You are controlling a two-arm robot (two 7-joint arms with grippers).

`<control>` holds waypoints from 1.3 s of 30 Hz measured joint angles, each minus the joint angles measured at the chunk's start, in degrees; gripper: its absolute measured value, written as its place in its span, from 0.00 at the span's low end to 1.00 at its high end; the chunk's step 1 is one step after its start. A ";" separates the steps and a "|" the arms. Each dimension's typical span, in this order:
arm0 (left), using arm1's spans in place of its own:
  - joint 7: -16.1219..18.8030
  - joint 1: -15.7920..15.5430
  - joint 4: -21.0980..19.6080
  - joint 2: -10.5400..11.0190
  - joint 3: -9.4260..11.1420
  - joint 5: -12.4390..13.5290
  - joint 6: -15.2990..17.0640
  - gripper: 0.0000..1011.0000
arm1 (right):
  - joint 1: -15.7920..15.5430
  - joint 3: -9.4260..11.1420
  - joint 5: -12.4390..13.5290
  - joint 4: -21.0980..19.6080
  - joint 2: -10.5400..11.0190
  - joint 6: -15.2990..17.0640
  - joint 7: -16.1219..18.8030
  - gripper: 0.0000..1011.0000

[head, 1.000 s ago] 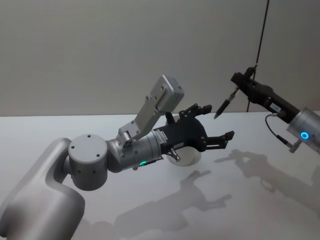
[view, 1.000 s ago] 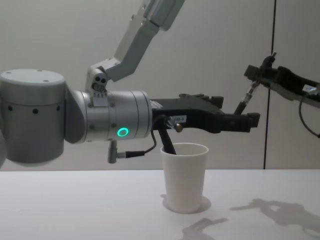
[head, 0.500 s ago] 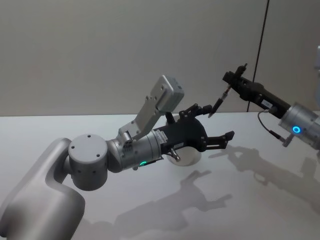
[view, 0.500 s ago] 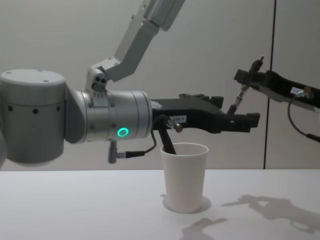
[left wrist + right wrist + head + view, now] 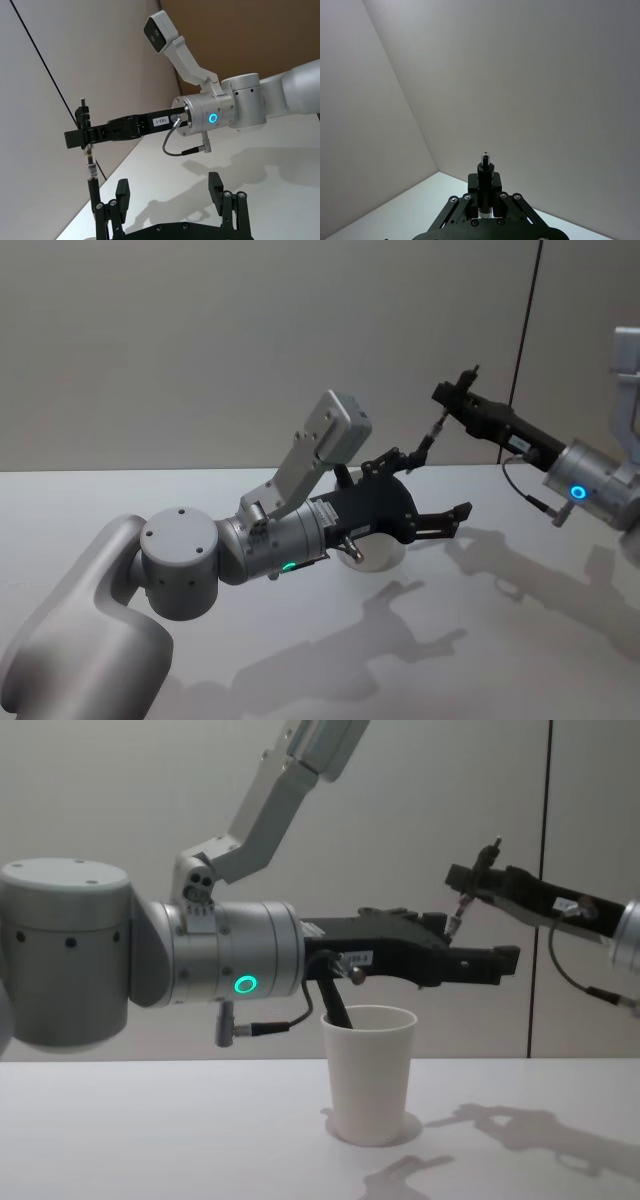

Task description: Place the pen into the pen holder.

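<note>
The pen holder [image 5: 368, 1075], a white paper cup, stands on the table; in the head view the pen holder [image 5: 384, 554] is mostly hidden under my left gripper. My left gripper [image 5: 476, 946] [image 5: 438, 484] [image 5: 169, 192] hovers open just above its rim, holding nothing. A dark slim thing [image 5: 337, 1007] leans inside the cup at its left rim. My right gripper [image 5: 462, 878] [image 5: 446, 395] [image 5: 75, 137] [image 5: 485, 187] is in the air, right of the cup and above it, shut on the pen [image 5: 458, 916] [image 5: 424, 445] [image 5: 91, 172] [image 5: 485, 162]. The pen hangs tip down beside the left fingers [image 5: 396, 458].
The white table [image 5: 150, 1130] runs back to a plain grey wall. A dark vertical seam [image 5: 548, 820] splits the wall on the right. The left arm's thick grey body [image 5: 180, 565] reaches across the table's left and middle.
My right gripper has carried the pen leftward, closer to the left gripper and the cup. The left arm and cup have not moved.
</note>
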 joint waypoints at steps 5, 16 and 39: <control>0.00 0.00 0.00 0.00 0.00 0.00 0.00 0.99 | 2.06 -0.48 -0.31 3.85 -0.79 -1.20 0.87 0.13; 0.00 0.00 0.00 0.00 0.00 0.00 0.00 0.99 | 6.50 -1.39 -1.47 12.12 -2.63 -3.67 2.60 0.13; 0.00 0.00 0.00 0.00 0.00 0.00 0.00 0.99 | 10.14 -2.36 -4.22 18.58 -4.80 -4.56 3.74 0.29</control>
